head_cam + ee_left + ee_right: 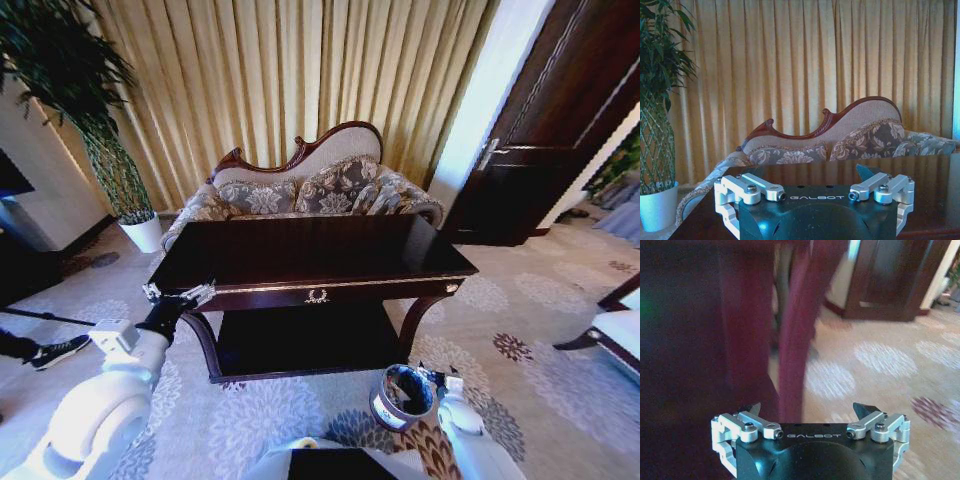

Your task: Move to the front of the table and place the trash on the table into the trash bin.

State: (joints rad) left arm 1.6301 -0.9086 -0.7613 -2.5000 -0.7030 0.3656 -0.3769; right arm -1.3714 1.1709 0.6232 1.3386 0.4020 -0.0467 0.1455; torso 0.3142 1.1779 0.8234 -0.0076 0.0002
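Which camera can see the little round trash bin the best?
The head view. The trash bin stands on the carpet beside the right gripper, its silvery rim plain. The left wrist view looks over the table at the sofa; the right wrist view faces a table leg.

The left pincer (815,187), fingers spread, hovers over the table (920,175) facing the sofa (850,135).

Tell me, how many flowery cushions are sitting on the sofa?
3. One cushion leans on the sofa's back toward its lower end, nearer the plant; another cushion sits beside it under the higher curve of the back, and a third leans by the right arm. The table may hide more.
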